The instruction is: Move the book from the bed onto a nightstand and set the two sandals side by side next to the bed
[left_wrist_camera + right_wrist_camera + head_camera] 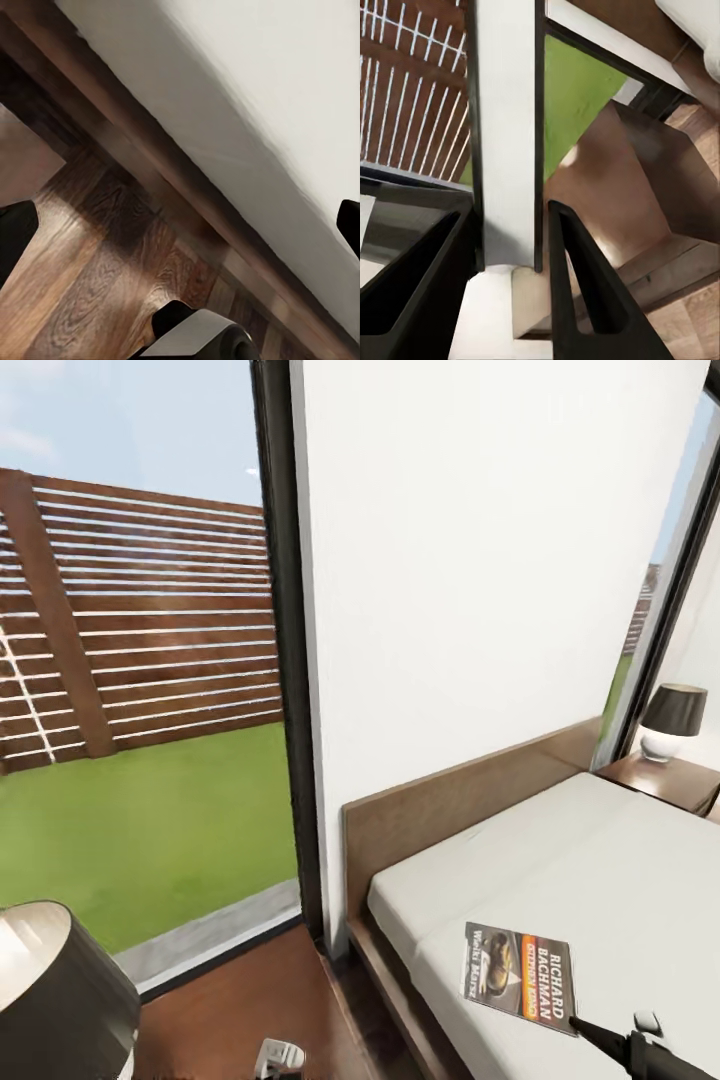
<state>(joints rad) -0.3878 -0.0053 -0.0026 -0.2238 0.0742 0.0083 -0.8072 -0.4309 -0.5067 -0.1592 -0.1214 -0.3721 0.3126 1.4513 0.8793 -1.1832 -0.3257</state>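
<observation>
Book (518, 971) was held up in the right claw, in front of the whitish mattress of the bed (620, 860). A dark finger of the right claw (640, 1050) reached in from the lower corner of the head view, its tip just at the book's near corner. In the right wrist view the two fingers (585, 300) stood spread with the book between them. The left claw (180, 225) hung over the wood-plank floor (82, 277) beside the bed frame, its dark tips far apart at the picture's edges, holding nothing.

Beyond the bed a nightstand (670, 778) carried a lamp (672, 722); a second lamp's shade (55, 1000) sat close by the tall window (140, 660).

By my judgement the book step was in hand, with the pickup already made. Next, the right claw would need to carry the book to a nightstand and set it down.
</observation>
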